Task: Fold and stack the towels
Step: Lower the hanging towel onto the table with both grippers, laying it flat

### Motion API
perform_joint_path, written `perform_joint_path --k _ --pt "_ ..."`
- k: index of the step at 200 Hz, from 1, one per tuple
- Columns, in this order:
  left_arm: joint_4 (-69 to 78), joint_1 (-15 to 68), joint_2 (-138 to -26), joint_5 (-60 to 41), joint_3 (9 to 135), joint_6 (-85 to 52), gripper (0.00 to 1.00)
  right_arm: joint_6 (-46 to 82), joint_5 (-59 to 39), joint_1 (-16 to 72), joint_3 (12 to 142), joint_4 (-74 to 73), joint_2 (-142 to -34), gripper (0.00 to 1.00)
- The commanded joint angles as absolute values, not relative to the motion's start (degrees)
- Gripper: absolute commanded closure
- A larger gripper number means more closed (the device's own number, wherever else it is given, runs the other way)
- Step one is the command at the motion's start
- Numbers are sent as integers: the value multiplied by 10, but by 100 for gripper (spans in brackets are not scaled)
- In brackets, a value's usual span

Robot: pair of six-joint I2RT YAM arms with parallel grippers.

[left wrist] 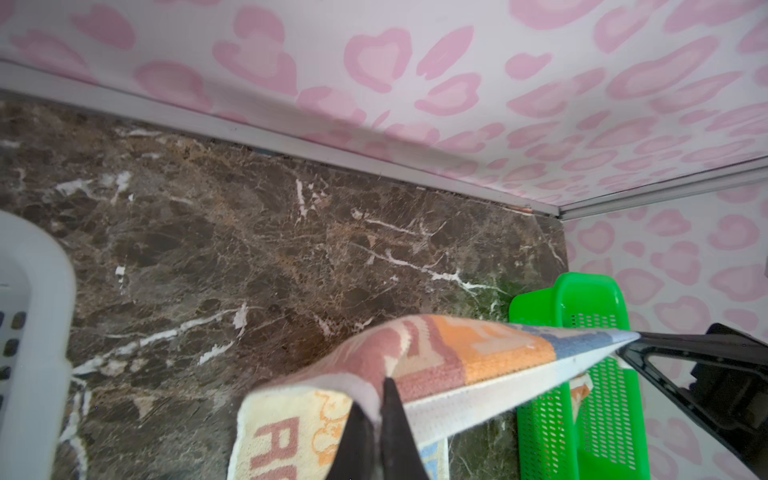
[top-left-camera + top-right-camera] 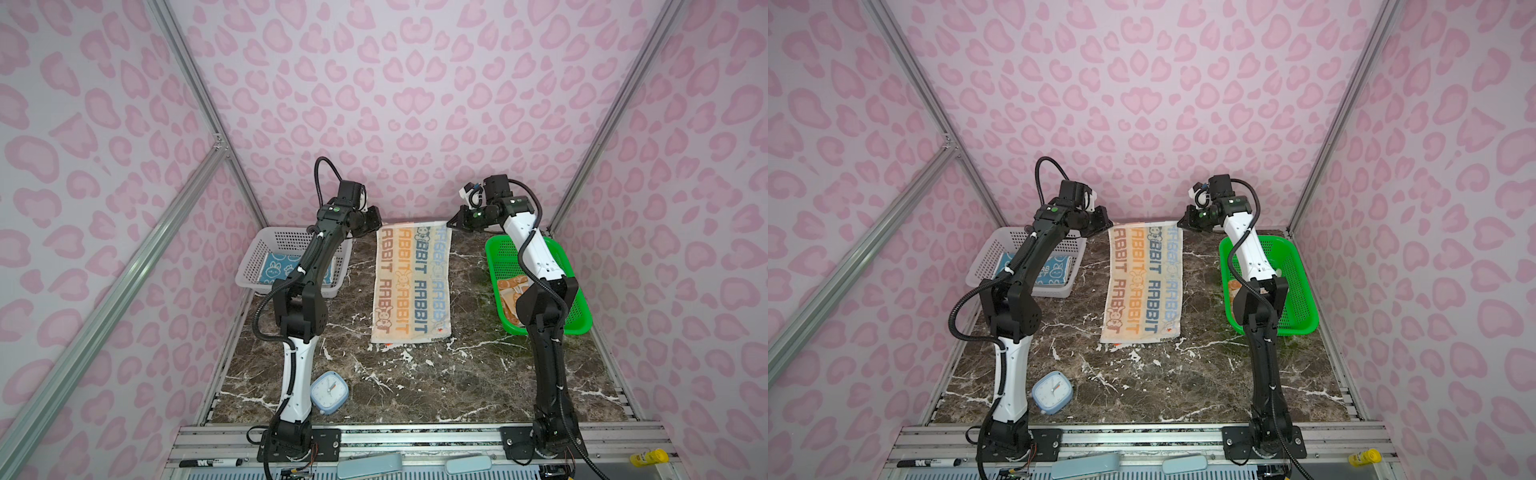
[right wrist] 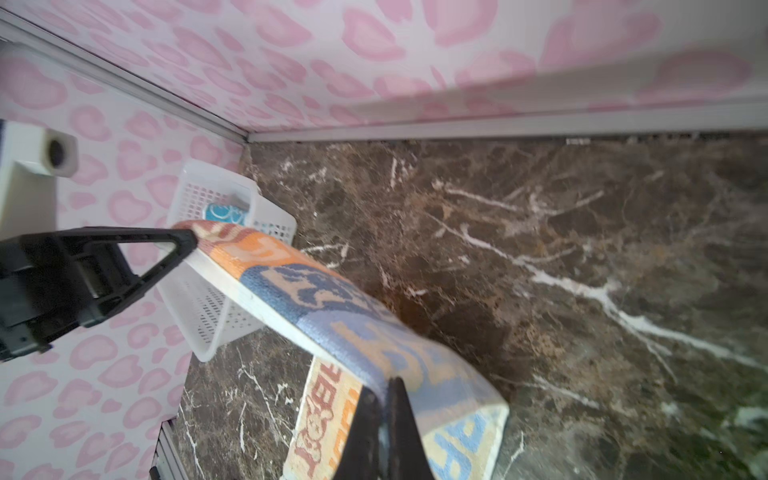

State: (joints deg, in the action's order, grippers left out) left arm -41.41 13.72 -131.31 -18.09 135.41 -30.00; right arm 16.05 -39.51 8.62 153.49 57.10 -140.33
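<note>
Now the left jaws and right jaws each pinch a far corner of the striped towel (image 2: 411, 282), spread mid-table (image 2: 457, 374). Unequal pulling may slip a corner free or skew the fold.

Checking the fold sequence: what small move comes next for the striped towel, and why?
Probably carry both corners toward the near edge: the left pincer and right pincer pinch the lifted far corners of the striped towel, whose rest lies flat.

My bench (image 2: 415, 386) carries a white basket (image 2: 286, 239) at its far left corner, a green basket (image 2: 498, 257) along the right edge, and a clock (image 2: 328, 392) near the front left corner.
</note>
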Motion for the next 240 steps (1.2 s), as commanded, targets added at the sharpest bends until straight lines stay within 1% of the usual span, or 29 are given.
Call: perform_joint_path --k 1,43,54,79,119,139,175,191,240 --pt "-447 120 -1304 -85 1357 -293 98 179 -319 69 1540 593 -1413 100" --pt "-421 123 -1276 -85 1295 -289 97 167 -319 77 1446 562 -1365 100" --pt "-432 117 -1281 -77 1316 -288 97 170 -323 76 1451 562 -1361 100" --pt "-447 110 -1290 -96 1363 -290 97 182 -331 71 1482 570 -1366 100" --pt "-448 109 -1280 -86 1362 -280 97 189 -342 70 1494 558 -1363 100" --pt "-449 109 -1276 -97 1354 -281 97 186 -345 70 1493 564 -1366 100" --pt "-444 110 -1264 -102 1326 -280 98 167 -340 79 1450 571 -1348 100" --pt "-438 111 -1243 -105 1295 -278 98 160 -334 84 1408 568 -1320 100" --pt "-361 122 -1135 -104 1118 -290 98 153 -307 102 1224 514 -1207 100"
